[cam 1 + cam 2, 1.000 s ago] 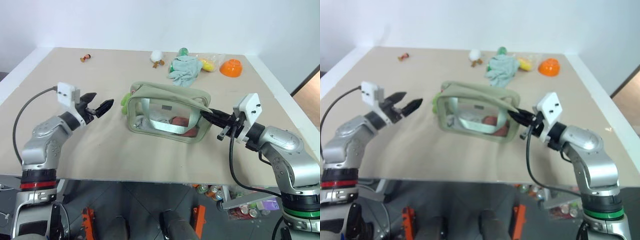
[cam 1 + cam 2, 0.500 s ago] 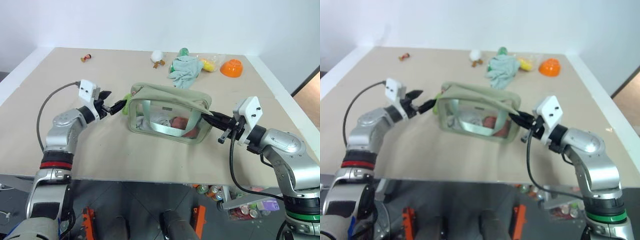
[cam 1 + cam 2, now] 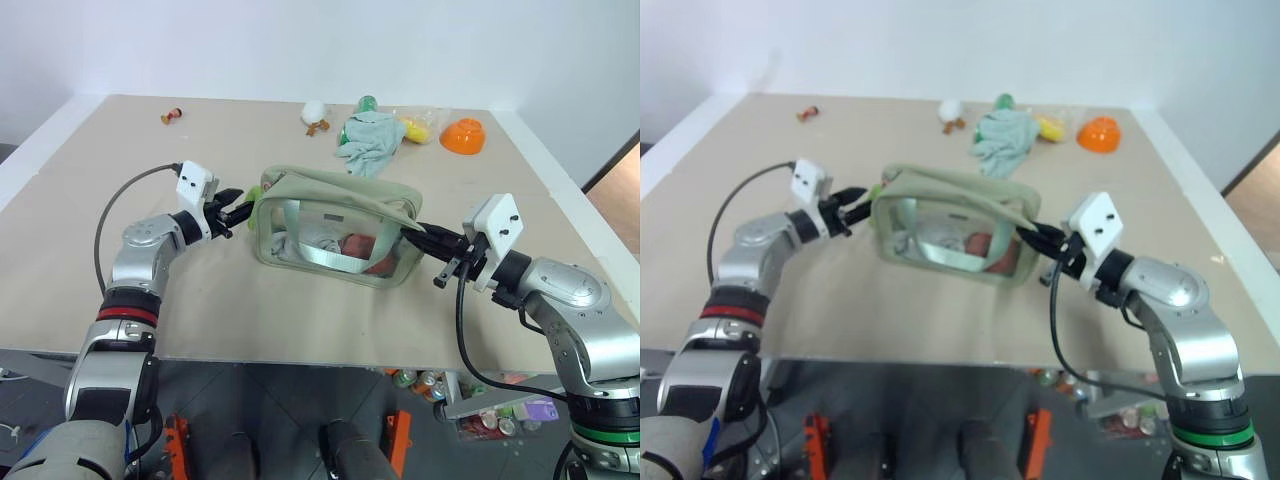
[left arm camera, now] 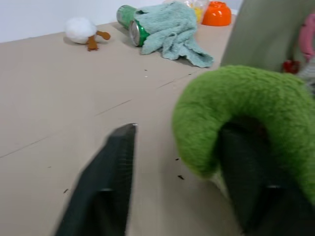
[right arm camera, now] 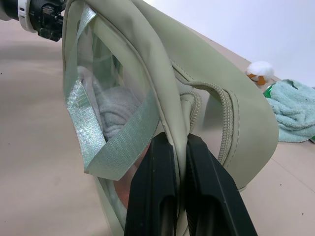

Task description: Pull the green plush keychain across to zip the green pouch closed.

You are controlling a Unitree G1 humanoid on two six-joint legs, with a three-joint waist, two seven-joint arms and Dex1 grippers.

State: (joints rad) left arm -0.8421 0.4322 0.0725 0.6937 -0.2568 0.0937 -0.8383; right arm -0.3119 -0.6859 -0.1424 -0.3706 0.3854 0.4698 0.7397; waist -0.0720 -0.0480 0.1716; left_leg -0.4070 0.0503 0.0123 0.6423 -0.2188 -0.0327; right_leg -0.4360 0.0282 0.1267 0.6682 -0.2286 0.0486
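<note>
The green pouch [image 3: 335, 235] stands on the table's middle, its clear window facing me and its top edge gaping. At its left end hangs the green plush keychain [image 4: 246, 98], a fuzzy lime lump. My left gripper [image 3: 235, 208] has come level to that end. Its fingers stand apart around the plush: one dark finger [image 4: 110, 182] is clear of it on the table side, and the other sits half hidden behind the fuzz. At the pouch's right end my right gripper [image 5: 179, 142] is shut on the pouch's fabric edge beside the zipper.
Along the far edge lie a teal cloth [image 3: 370, 140] over a green can [image 3: 366, 103], a white plush toy [image 3: 315, 113], an orange bowl [image 3: 462, 135], a yellow item in clear wrap [image 3: 418, 125] and a small toy [image 3: 172, 116]. Bare tabletop [image 3: 150, 300] lies left of the pouch.
My left gripper has moved right across the table to the pouch's left end, and its fingers have narrowed around the plush. The right gripper and the pouch have kept still.
</note>
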